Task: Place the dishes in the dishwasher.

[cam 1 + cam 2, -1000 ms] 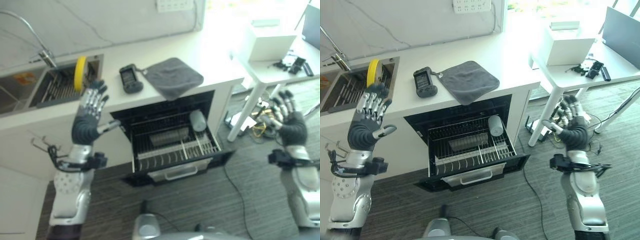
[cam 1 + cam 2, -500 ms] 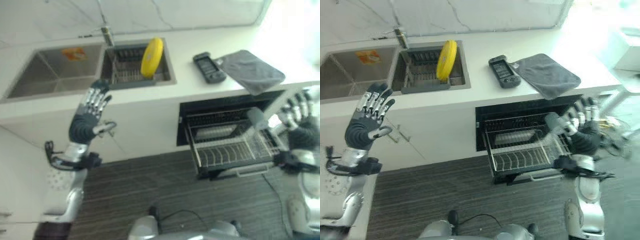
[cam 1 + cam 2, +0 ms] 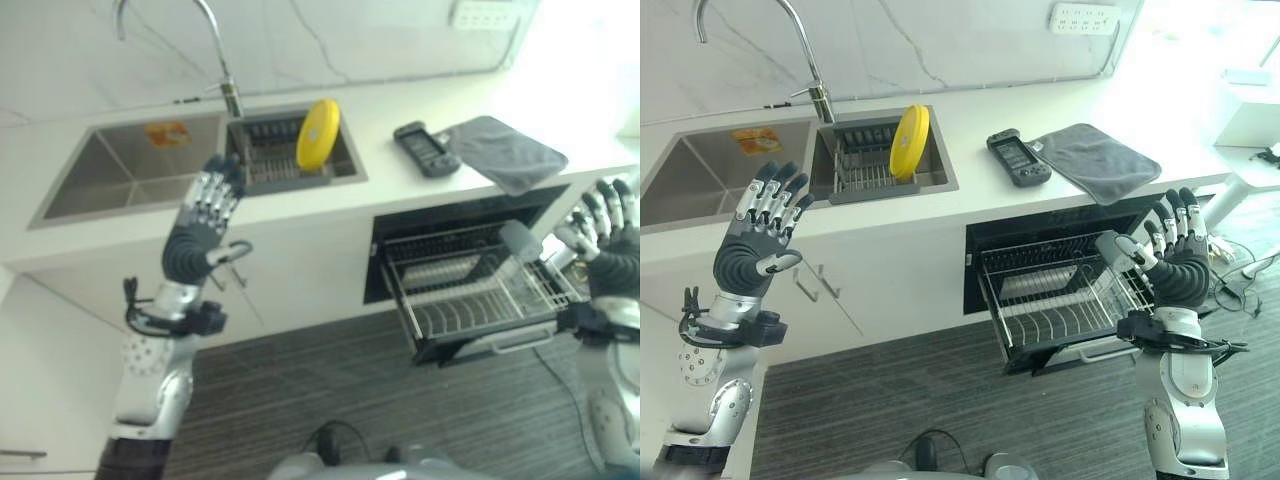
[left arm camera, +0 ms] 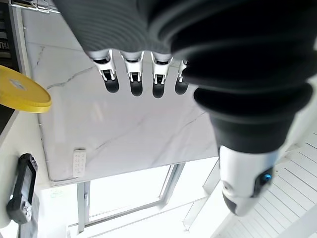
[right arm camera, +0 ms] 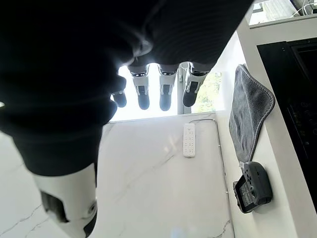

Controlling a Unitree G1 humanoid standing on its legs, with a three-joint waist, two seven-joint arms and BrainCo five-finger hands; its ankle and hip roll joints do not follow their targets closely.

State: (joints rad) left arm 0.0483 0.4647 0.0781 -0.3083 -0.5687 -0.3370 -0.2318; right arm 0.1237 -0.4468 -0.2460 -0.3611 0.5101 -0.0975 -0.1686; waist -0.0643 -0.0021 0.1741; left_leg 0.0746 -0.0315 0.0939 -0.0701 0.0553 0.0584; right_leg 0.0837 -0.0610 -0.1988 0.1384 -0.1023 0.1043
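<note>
A yellow plate (image 3: 908, 141) stands on edge in the drying rack (image 3: 862, 163) in the right basin of the sink. The dishwasher (image 3: 1060, 290) under the counter is open, its wire rack (image 3: 1072, 312) pulled out, with a grey cup (image 3: 1112, 249) at the rack's back right. My left hand (image 3: 758, 232) is raised in front of the sink, open and empty, below and left of the plate. My right hand (image 3: 1177, 262) is raised to the right of the dishwasher rack, open and empty.
A dark handheld device (image 3: 1018, 157) and a grey cloth (image 3: 1093, 161) lie on the white counter (image 3: 970, 120) above the dishwasher. A tall faucet (image 3: 810, 60) rises behind the steel sink (image 3: 700, 180). A white table (image 3: 1250, 125) stands at the far right.
The camera has turned left, so the sink and faucet now sit in the upper left. Both hands stay raised and open; the plate, the cup and the rack have not moved.
</note>
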